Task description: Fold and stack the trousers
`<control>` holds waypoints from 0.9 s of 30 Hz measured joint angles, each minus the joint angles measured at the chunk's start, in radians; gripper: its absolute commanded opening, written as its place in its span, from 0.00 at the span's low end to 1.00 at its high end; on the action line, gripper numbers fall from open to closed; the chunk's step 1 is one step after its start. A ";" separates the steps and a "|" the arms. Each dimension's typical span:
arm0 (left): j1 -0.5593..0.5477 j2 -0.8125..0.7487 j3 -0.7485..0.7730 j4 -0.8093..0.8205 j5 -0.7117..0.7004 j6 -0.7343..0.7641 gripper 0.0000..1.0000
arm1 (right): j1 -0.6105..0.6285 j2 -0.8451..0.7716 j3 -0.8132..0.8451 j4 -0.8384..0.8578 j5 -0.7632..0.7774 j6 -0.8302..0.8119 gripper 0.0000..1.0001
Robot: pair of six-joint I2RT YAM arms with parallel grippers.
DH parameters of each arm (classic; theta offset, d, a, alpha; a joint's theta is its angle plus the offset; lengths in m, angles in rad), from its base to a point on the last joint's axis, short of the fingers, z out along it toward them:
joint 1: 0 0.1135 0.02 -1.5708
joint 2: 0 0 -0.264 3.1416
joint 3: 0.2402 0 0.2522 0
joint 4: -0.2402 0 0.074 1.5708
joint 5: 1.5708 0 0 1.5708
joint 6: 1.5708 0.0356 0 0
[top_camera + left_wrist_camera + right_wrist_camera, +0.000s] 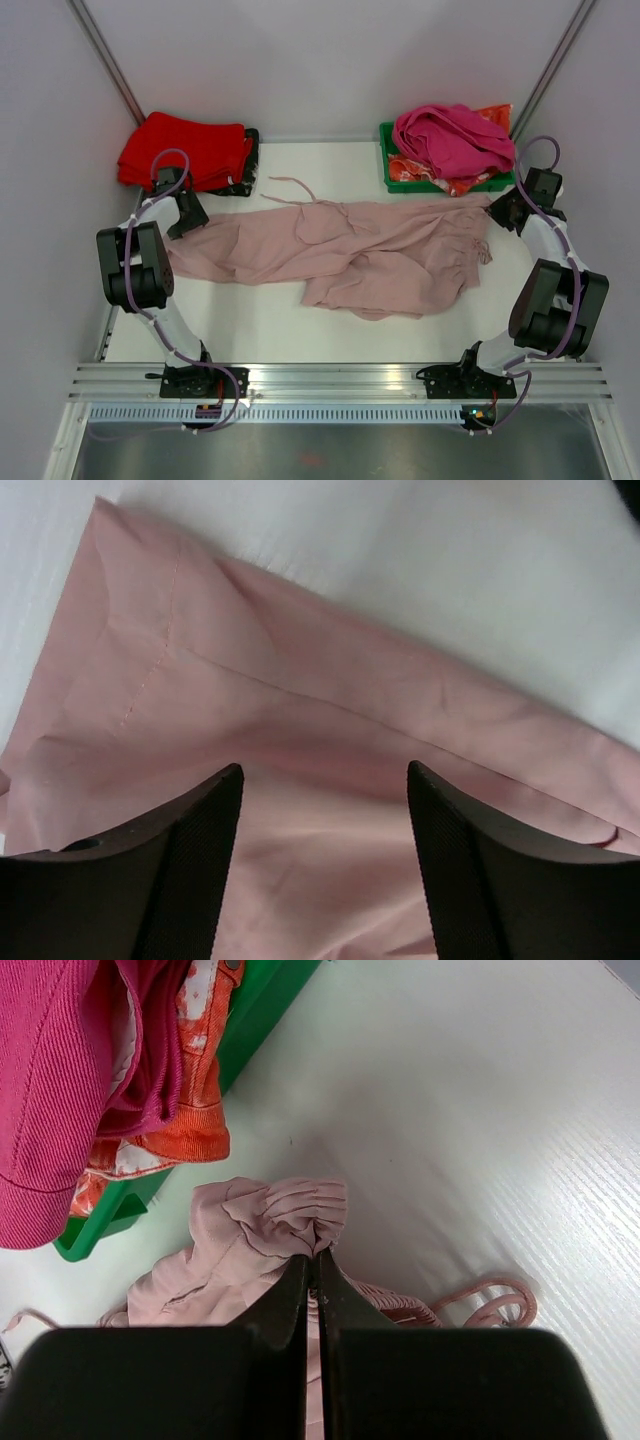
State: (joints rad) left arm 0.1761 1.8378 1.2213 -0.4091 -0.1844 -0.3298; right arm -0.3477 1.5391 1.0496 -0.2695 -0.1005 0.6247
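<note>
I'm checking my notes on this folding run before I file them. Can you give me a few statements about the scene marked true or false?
1. The left gripper is open, its fingers over the pale pink trousers. True.
2. The right gripper is open and clear of the cloth. False: it is shut, pinching a bunched bit of the trousers.
3. The magenta garment sits in the green bin. True.
4. The trousers are folded and stacked on the red folded garments. False: they lie spread out and unfolded across the table.
</note>
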 measured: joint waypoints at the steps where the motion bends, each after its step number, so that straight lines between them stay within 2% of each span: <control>1: 0.004 0.002 -0.006 0.004 0.004 0.003 0.64 | 0.000 0.000 -0.001 0.000 0.000 0.000 0.00; 2: 0.008 0.002 -0.019 0.018 0.006 0.006 0.60 | -0.001 0.000 -0.001 0.000 0.000 0.000 0.00; 5: 0.015 0.002 -0.058 0.062 0.029 0.011 0.35 | -0.002 0.000 -0.005 0.000 0.000 0.000 0.00; 6: 0.016 0.002 -0.068 0.072 0.035 0.012 0.15 | -0.002 0.000 -0.006 0.000 0.000 0.000 0.00; 7: 0.016 0.002 -0.072 0.079 0.045 0.014 0.03 | -0.002 0.000 -0.007 0.000 0.000 0.000 0.00; 14: 0.016 -0.008 -0.071 0.161 0.083 0.021 0.02 | -0.003 0.000 -0.007 0.003 -0.014 -0.003 0.00; 21: 0.019 -0.148 -0.061 0.267 0.081 0.021 0.02 | -0.003 0.000 0.032 0.029 -0.028 -0.029 0.00; 26: 0.019 -0.208 0.000 0.354 0.084 0.022 0.02 | -0.003 0.034 0.103 0.056 -0.034 -0.057 0.00; 27: 0.019 -0.208 0.023 0.348 0.085 0.022 0.10 | -0.003 0.044 0.114 0.062 -0.035 -0.060 0.00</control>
State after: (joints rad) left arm 0.1951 1.6302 1.2442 -0.0616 -0.0998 -0.3080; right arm -0.3511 1.5833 1.1633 -0.2073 -0.1352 0.5652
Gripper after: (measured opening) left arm 0.025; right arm 0.011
